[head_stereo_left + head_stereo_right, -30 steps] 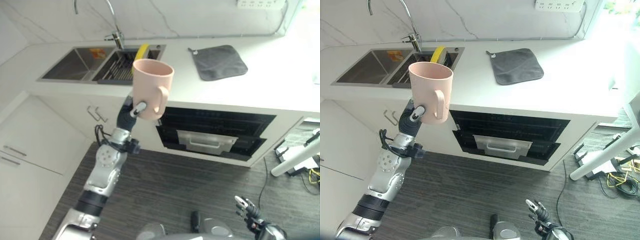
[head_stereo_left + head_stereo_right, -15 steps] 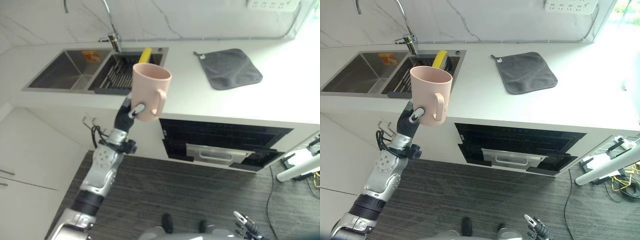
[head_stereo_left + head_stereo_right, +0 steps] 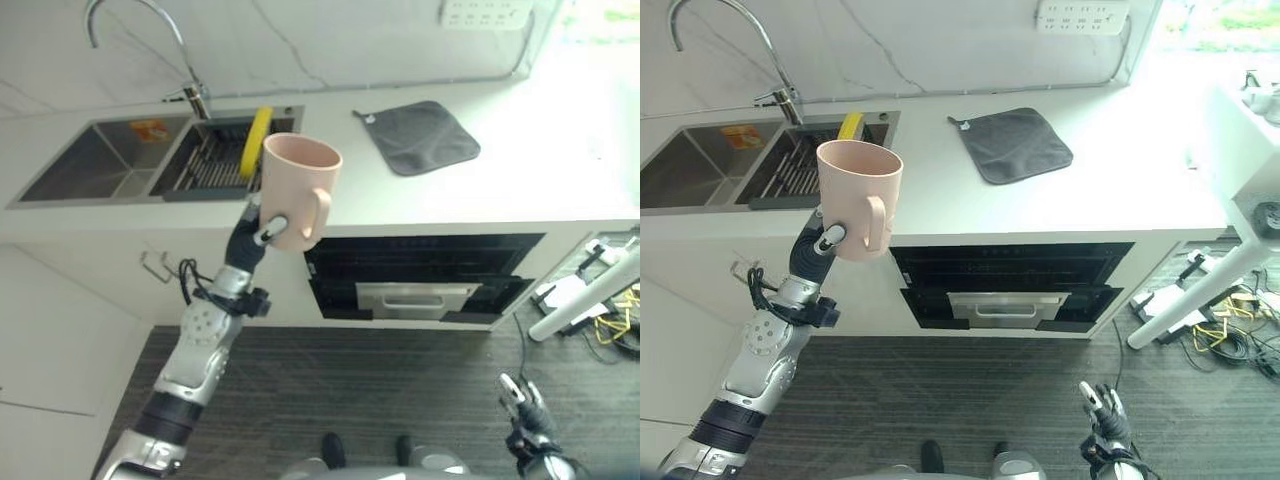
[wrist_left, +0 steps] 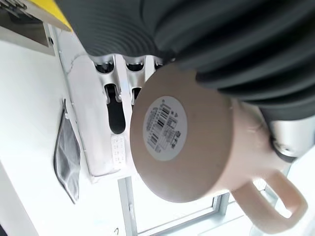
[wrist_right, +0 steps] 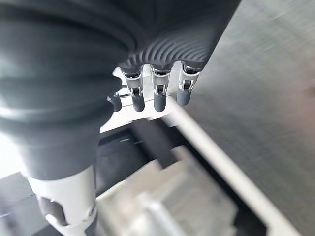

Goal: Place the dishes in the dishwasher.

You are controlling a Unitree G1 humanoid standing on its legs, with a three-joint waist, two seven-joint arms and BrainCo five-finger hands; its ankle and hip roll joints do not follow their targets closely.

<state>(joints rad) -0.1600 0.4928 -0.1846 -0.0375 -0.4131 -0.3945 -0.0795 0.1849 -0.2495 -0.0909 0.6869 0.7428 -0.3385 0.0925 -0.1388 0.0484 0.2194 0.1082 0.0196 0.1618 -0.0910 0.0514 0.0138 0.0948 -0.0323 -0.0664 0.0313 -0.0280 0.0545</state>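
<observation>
Your left robot hand (image 3: 256, 228) is raised in front of the surface (image 3: 420, 190), with its fingers and thumb curled round a pink mug (image 3: 297, 190) near the mug's base. You can see the mug standing upright in the grip, mouth up, with its handle turned toward the robot's right. From the left wrist view, the mug's round underside (image 4: 181, 147) carries a white sticker, and the dark ribbed cover sits close against its side; the handle juts out past the thumb. Seen from the head, the mug hangs in the air, level with the front edge of the surface and clear of it.

Behind the mug you have a double sink (image 3: 130, 165) set into the surface, with a curved tap (image 3: 150, 40) rising over it. A dark rack lies in the sink's nearer basin, and a yellow object (image 3: 253, 142) stands tilted against it. Further to the robot's right, a grey cloth (image 3: 420, 135) lies flat on the surface, well apart from the sink.

Under the surface, just to the right of the mug, the dishwasher (image 3: 420, 285) shows its dark opening with a silver-fronted drawer part pulled slightly out.

Your right robot hand (image 3: 1102, 420) hangs low over the dark wood-pattern floor (image 3: 380, 390), well apart from the dishwasher. In its own wrist view the fingers (image 5: 156, 96) hang straight and relaxed, and it holds nothing.
</observation>
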